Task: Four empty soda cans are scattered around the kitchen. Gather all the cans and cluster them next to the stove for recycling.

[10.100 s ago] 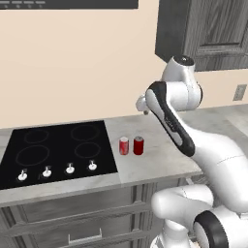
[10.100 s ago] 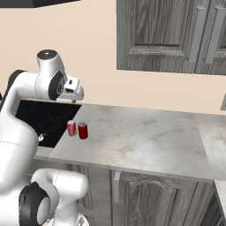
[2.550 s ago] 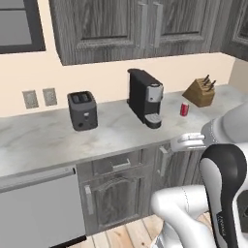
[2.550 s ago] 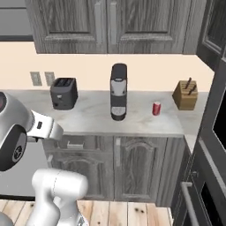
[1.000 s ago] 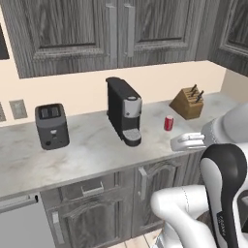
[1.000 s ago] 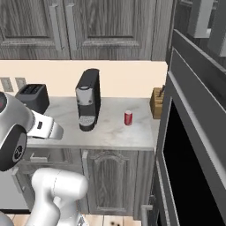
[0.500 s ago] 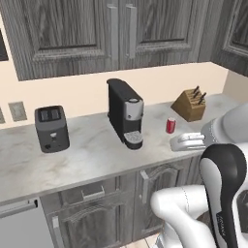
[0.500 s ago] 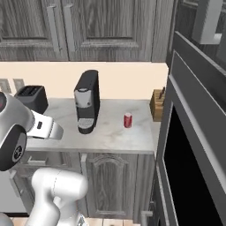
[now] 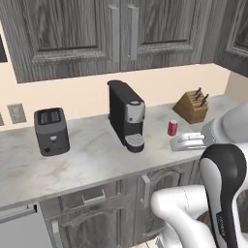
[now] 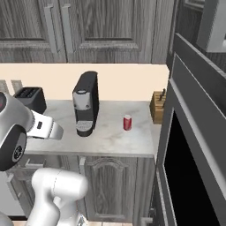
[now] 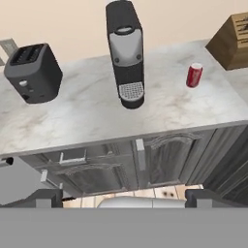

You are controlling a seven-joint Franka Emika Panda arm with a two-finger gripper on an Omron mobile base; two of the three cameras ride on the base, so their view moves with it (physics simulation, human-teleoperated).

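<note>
One red soda can [image 9: 172,127] [image 10: 127,122] [image 11: 194,75] stands upright on the grey marble counter [image 11: 87,116] of the kitchen, between a black coffee machine [image 9: 127,115] and a wooden knife block [image 9: 192,106]. My gripper [image 11: 125,198] is open, with its dark fingertips [image 11: 48,196] wide apart and nothing between them. It hangs back from the counter's front edge, well short of the can, which lies up and to the right in the hand view. The stove is out of view.
A black toaster [image 9: 51,131] [image 11: 34,72] sits at the counter's left. A tall dark oven wall [image 10: 194,154] closes the counter's right end just past the knife block [image 10: 157,107]. Dark cabinet doors [image 11: 164,160] run under the counter and wall cabinets [image 9: 116,34] hang above it.
The base has driven away from the stove, where two cans stood, to this counter stretch. Over the last second the view crept closer. The gripper stays open.
</note>
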